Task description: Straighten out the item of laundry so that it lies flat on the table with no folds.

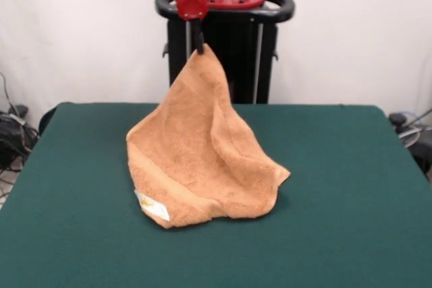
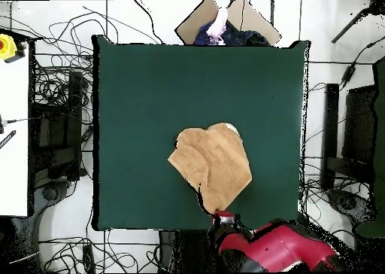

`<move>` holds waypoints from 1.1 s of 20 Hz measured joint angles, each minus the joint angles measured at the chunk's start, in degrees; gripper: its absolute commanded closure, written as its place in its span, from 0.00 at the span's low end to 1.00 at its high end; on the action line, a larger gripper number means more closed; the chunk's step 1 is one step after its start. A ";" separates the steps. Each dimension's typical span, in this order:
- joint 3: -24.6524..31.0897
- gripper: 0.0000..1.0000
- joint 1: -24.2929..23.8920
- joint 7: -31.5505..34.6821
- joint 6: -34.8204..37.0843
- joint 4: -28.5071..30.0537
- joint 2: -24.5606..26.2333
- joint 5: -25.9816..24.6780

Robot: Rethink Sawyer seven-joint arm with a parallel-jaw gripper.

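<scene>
The orange-tan towel (image 1: 202, 160) hangs as a cone from one corner, its lower part bunched in folds on the dark green table (image 1: 351, 187). A white label with yellow print (image 1: 152, 206) shows at its near left edge. My gripper (image 1: 198, 46) is shut on the towel's top corner, high above the table's far edge, in front of the pedestal. In the overhead view the towel (image 2: 214, 164) stretches from the table's middle toward the near edge, where the gripper (image 2: 220, 213) holds its corner; the red arm (image 2: 278, 247) lies beyond the edge.
The black pedestal (image 1: 229, 52) stands behind the table's far side. Cables (image 2: 53, 98) and equipment lie on the floor around the table. A cardboard box with clothes (image 2: 225, 26) sits past the table's far edge in the overhead view.
</scene>
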 measured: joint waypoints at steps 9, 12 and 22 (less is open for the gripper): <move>0.02 1.00 2.67 0.00 -2.56 2.52 -0.42 -14.33; -0.02 1.00 2.66 0.00 -2.93 2.89 -0.55 -17.25; -7.40 1.00 3.14 0.28 -4.06 4.33 1.63 -26.07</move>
